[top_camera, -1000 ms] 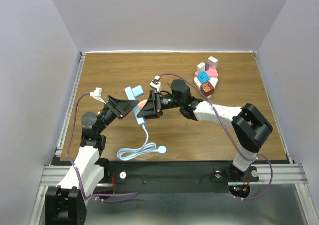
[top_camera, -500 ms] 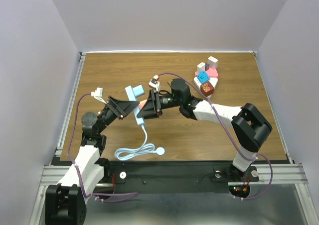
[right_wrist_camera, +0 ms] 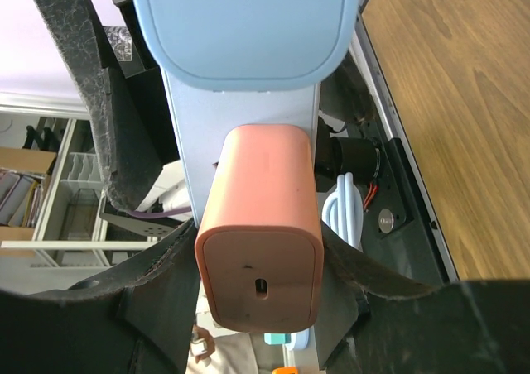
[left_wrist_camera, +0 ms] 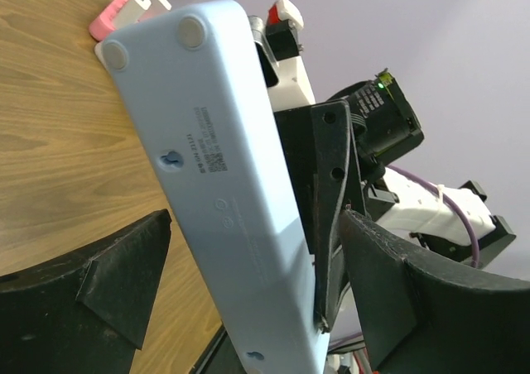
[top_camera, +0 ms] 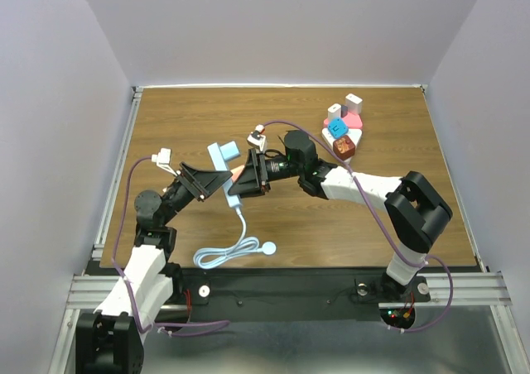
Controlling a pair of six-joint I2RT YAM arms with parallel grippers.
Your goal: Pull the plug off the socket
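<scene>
Even overhead light is filling the room. The table (top_camera: 182, 117) is looking bright, with soft shadows falling under the arms. Top view is reading sharp. Wrist views are stretching at the edges, the near fingers (right_wrist_camera: 385, 279) are blurring, and the plug (right_wrist_camera: 258, 250) is catching a mild sheen.

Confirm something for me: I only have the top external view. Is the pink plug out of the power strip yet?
Observer: No. The right wrist view shows the plug seated in the power strip.
Operator: Who holds it?
Observer: The right tool; its fingers press both sides of the plug.
Operator: And the left tool?
Observer: The left wrist view shows the left tool open, its fingers straddling the power strip's back with a gap.
</scene>
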